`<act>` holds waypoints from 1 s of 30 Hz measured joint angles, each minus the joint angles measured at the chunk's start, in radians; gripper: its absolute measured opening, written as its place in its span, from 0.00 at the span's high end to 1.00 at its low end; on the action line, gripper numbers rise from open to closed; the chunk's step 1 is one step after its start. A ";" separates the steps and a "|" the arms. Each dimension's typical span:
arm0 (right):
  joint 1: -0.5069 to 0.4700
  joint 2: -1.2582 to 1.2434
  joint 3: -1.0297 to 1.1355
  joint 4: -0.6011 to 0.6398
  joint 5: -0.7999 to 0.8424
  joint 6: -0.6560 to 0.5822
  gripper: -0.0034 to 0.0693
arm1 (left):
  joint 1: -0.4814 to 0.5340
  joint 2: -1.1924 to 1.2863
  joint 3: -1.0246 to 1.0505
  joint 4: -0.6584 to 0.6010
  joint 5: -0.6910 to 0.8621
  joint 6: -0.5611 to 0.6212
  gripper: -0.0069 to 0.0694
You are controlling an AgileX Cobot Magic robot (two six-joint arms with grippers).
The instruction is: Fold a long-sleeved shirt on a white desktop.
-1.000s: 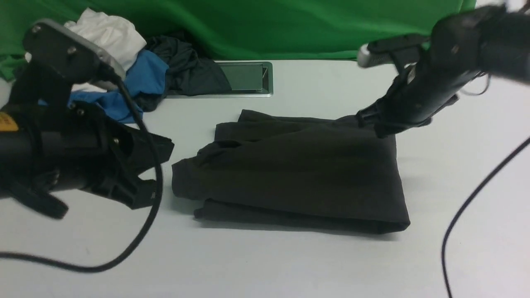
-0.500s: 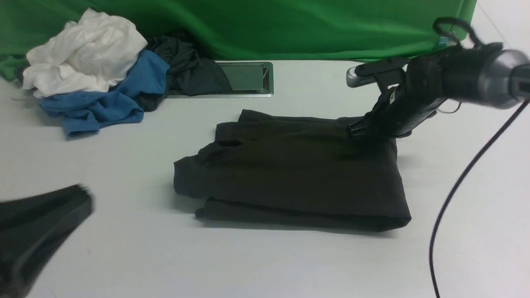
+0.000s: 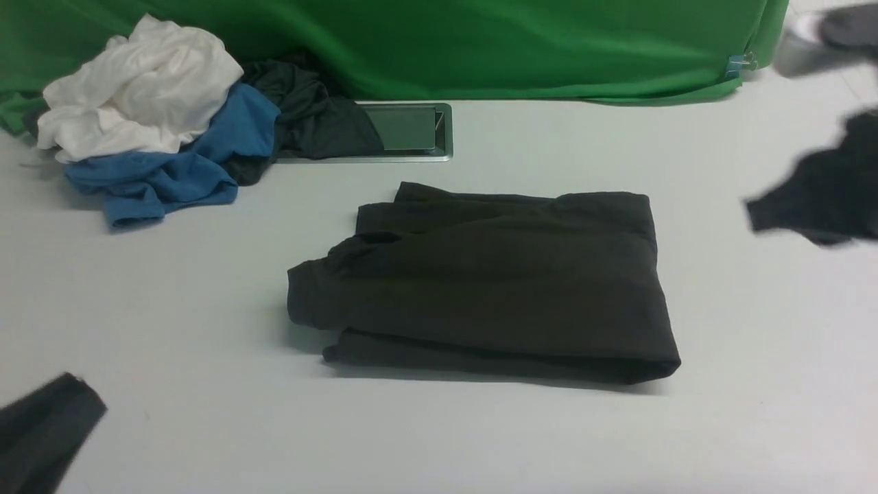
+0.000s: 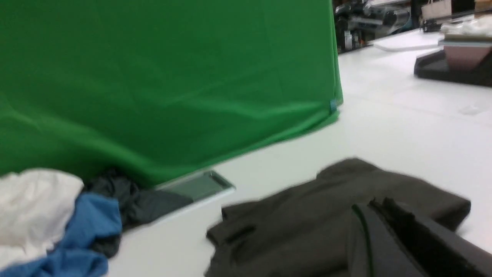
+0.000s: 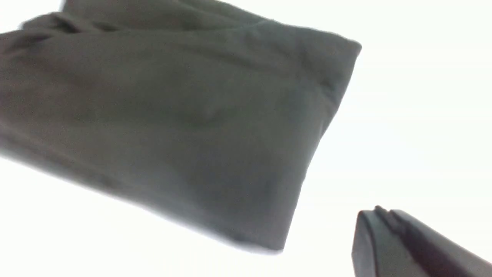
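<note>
The long-sleeved shirt [image 3: 480,288] lies folded into a thick black rectangle in the middle of the white desktop [image 3: 439,439]. Nothing touches it. My left gripper [image 3: 82,398] is a blurred dark shape at the near left corner, well away from the shirt. In the left wrist view its jaws [image 4: 378,204] are pressed together and hold nothing, with the shirt [image 4: 292,223] behind them. My right gripper [image 3: 758,213] hangs blurred at the right edge, apart from the shirt's right side. Seen in the right wrist view, the right gripper [image 5: 378,211] is shut and empty, beside the shirt [image 5: 173,115].
A heap of clothes sits at the back left: a white garment [image 3: 140,86], a blue garment [image 3: 178,161] and a dark one [image 3: 312,116]. Next to it is the metal-framed hatch [image 3: 408,130]. The green cloth backdrop [image 3: 439,41] closes off the back.
The right gripper let go of the shirt's far right corner, shut, and pulled away to the right. The left arm withdrew to the near left corner. The shirt stayed put.
</note>
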 joint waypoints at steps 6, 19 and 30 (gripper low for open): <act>0.002 -0.203 0.146 0.000 0.024 0.045 0.91 | 0.000 0.000 0.015 0.035 -0.001 0.000 0.88; 0.002 -0.433 0.410 0.005 -0.232 0.093 0.88 | 0.000 0.000 0.019 0.101 -0.007 -0.001 0.88; 0.002 -0.473 0.424 -0.073 -0.273 0.091 0.86 | 0.000 0.000 0.019 0.105 -0.007 0.005 0.88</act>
